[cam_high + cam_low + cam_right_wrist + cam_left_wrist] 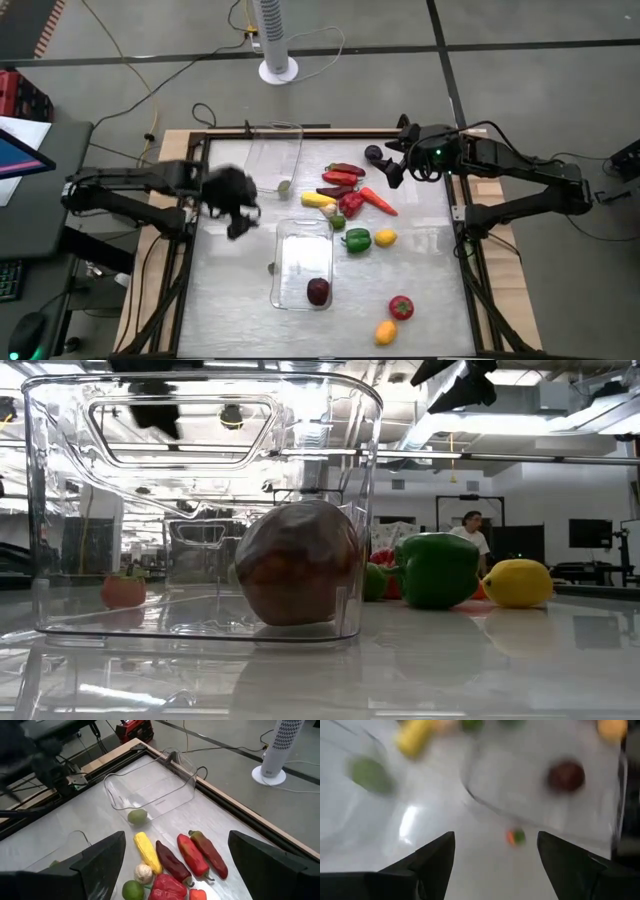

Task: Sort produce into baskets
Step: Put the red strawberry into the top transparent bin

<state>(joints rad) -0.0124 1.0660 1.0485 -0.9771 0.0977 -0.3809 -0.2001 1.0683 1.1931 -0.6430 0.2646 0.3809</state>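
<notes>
Two clear baskets lie on the table. The far one holds a green lime. The near one holds a dark plum, which rests on the basket's floor. Loose produce lies mid-table: red peppers, a yellow piece, a carrot, a green pepper and a lemon. My left gripper hovers open left of the near basket, nothing between its fingers. My right gripper waits open above the far right part, over the peppers.
A tomato and another lemon lie near the front right. A small orange-and-green piece lies just left of the near basket. A wooden frame borders the table. A white fan base stands beyond the far edge.
</notes>
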